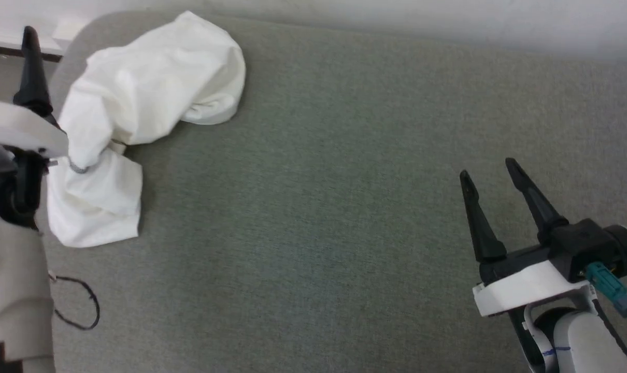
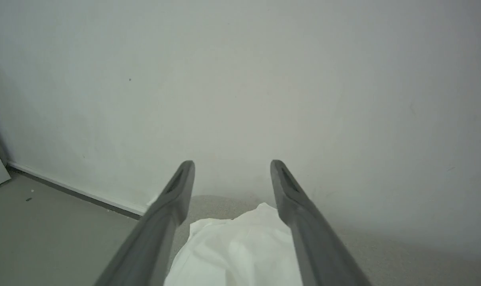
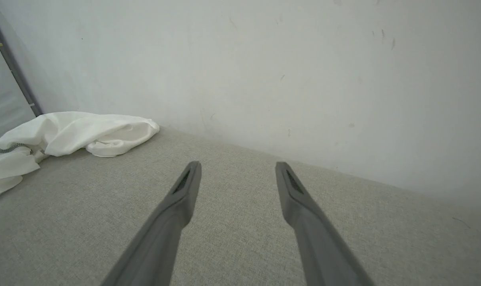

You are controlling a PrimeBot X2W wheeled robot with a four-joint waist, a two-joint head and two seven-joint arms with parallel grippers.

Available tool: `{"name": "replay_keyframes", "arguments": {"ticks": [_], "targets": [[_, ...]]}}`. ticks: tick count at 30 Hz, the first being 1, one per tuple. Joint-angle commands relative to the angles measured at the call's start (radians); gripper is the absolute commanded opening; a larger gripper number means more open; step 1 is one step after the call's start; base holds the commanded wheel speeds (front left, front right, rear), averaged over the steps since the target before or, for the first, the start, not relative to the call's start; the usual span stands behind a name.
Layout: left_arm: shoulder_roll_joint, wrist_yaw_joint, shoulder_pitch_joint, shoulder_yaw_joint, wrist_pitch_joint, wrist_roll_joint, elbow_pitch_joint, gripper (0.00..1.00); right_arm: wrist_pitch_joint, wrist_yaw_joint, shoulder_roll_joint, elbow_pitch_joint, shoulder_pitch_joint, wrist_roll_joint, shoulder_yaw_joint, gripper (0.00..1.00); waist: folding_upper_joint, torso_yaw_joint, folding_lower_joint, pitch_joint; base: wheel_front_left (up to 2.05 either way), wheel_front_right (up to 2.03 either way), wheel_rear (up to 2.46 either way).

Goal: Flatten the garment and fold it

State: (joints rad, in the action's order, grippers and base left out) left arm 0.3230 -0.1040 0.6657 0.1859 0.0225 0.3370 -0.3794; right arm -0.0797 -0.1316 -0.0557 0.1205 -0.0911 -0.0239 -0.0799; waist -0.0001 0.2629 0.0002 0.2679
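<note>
Grey woven tabletop [image 1: 318, 207] meets a plain white wall [image 1: 448, 20]. You have the garment [image 1: 147, 88] crumpled at upper left. Left gripper [image 2: 231, 171] and right gripper [image 1: 487, 170] are both spread, grasping nothing.

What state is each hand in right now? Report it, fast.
Left hand: open, empty, above the garment.
Right hand: open, empty, over the grey surface.

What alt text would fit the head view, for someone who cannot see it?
A crumpled white garment lies at the far left of a grey fabric surface. The right end effector, open, is at lower right, apart from it.
</note>
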Motion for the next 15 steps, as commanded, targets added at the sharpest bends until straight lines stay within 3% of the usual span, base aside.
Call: {"name": "replay_keyframes", "arguments": {"ticks": [1, 8, 15], "targets": [[0.021, -0.005, 0.046, -0.009, -0.031, 0.040, -0.054, 1.00, -0.003, 0.001, -0.003, 0.008, -0.022, 0.004, -0.004, 1.00, 0.0000, -0.052, -0.0002, 0.076, 0.00, 0.00, 0.00], [0.101, -0.007, 0.161, 0.003, -0.245, 0.167, -0.313, 1.00, -0.018, 0.001, -0.002, 0.002, -0.066, -0.007, -0.023, 1.00, 0.0001, -0.096, -0.0002, 0.163, 0.00, 0.00, 0.00], [0.155, 0.057, 0.207, 0.032, -0.396, 0.221, -0.465, 1.00, -0.037, 0.001, -0.006, -0.006, -0.107, -0.020, -0.051, 1.00, 0.0001, -0.120, -0.0002, 0.239, 0.00, 0.00, 0.00]]}}
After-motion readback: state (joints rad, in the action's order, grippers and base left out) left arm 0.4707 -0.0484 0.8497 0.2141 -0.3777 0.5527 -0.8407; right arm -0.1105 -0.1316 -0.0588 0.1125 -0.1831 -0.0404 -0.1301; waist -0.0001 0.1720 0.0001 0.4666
